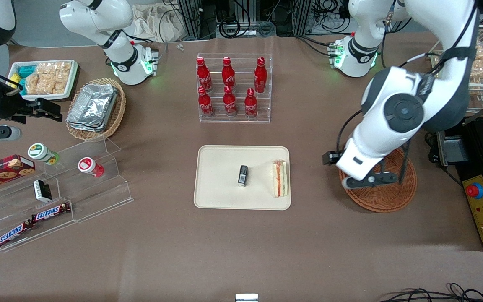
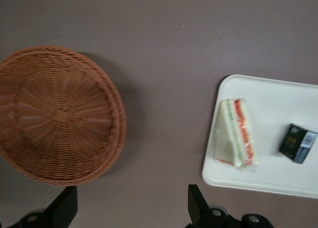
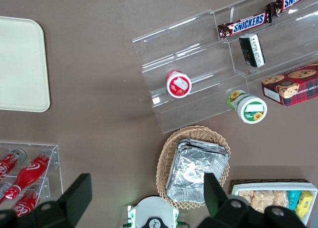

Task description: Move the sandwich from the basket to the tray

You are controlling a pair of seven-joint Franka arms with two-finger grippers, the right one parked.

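The sandwich (image 1: 279, 178) is a wrapped triangle lying in the cream-beige tray (image 1: 220, 193), at the tray's end nearest the basket. It also shows in the left wrist view (image 2: 237, 133), inside the tray's rim (image 2: 278, 181). The round reddish-brown wicker basket (image 1: 392, 197) stands beside the tray toward the working arm's end and looks empty (image 2: 59, 114). My left gripper (image 1: 371, 180) hangs open and empty above the basket's edge nearest the tray. In the wrist view the gripper (image 2: 131, 200) has bare table between its fingers.
A small dark packet (image 1: 242, 175) lies mid-tray (image 2: 298, 143). A clear rack of red bottles (image 1: 234, 88) stands farther from the camera than the tray. A clear stand with snacks (image 1: 57, 188) and a tan basket of foil containers (image 1: 95, 108) lie toward the parked arm's end. A yellow control box (image 1: 482, 209) is beside the basket.
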